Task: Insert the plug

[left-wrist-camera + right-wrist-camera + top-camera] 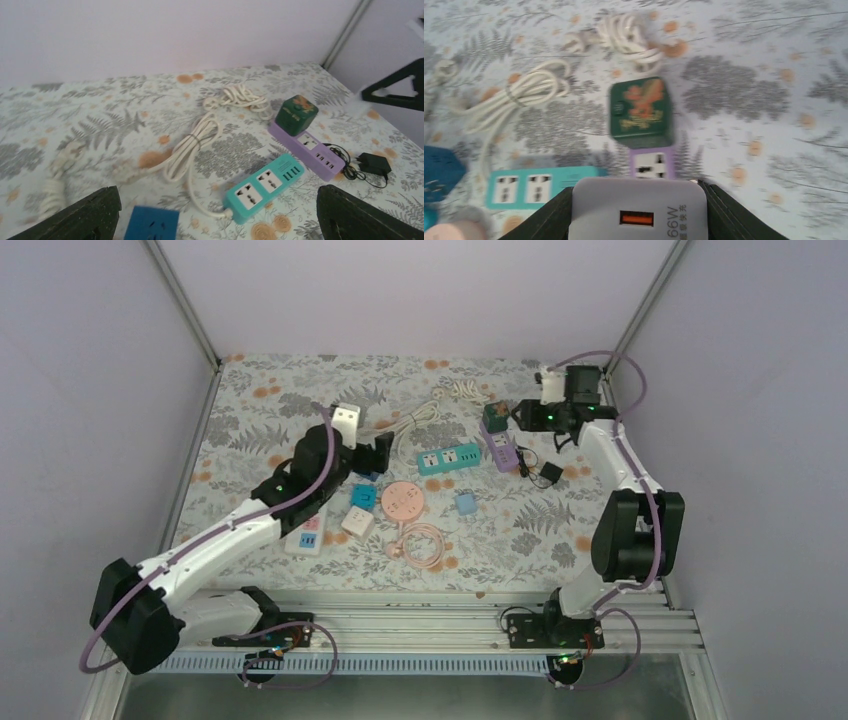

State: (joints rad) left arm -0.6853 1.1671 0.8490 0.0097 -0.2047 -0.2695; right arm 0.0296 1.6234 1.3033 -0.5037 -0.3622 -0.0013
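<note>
My right gripper [639, 197] is shut on a white 66W charger plug [639, 215] with an orange USB port. It holds the plug above the table, just near of the purple power strip [652, 164], whose free socket shows. A dark green cube adapter [641, 111] sits on the strip's far end. In the top view the right gripper [525, 416] is by the green cube [495, 416] and the purple strip [503, 452]. My left gripper [216, 200] is open and empty, high over a blue cube [151, 223], with the teal power strip [265, 186] ahead.
Bundled white cords [420, 420] lie at the back. A black adapter with its cord [550, 474] lies right of the purple strip. A pink round hub [403, 500], a small light-blue cube [466, 503], a white cube [346, 420] and a white strip [308, 538] lie on the floral cloth.
</note>
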